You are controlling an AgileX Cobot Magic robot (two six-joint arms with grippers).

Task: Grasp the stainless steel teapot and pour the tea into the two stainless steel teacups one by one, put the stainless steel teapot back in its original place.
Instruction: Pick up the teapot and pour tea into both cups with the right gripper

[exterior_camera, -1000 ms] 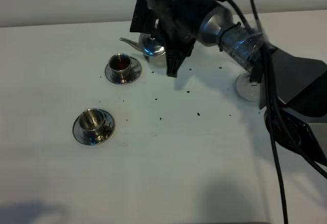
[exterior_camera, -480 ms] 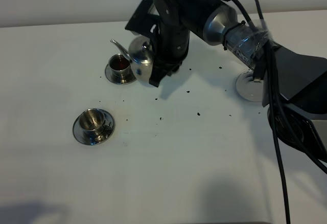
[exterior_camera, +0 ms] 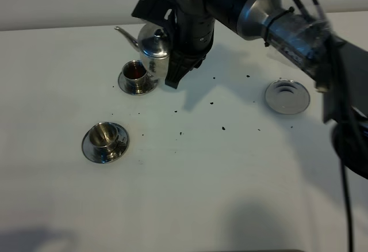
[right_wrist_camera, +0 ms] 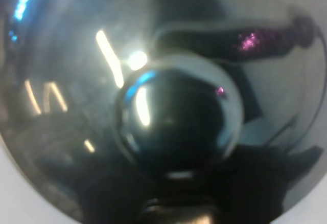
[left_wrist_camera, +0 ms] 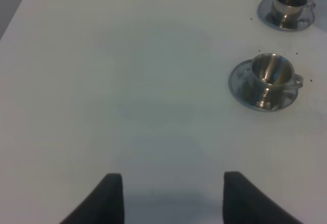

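Right gripper [exterior_camera: 173,62] is closed tight on the shiny, round-bodied stainless steel teapot [exterior_camera: 154,48], held beside the tea-filled teacup [exterior_camera: 135,71] (1 of 2 small handled steel cups). Left gripper [left_wrist_camera: 168,198] stands wide, holding nothing.

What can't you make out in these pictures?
- How full the teapot is: its lid hides that, every view.
- How the right gripper holds the handle: arm covers it in the high view; wrist view is a blurred lid.
- Most of the left gripper: cut off by its view's edge.
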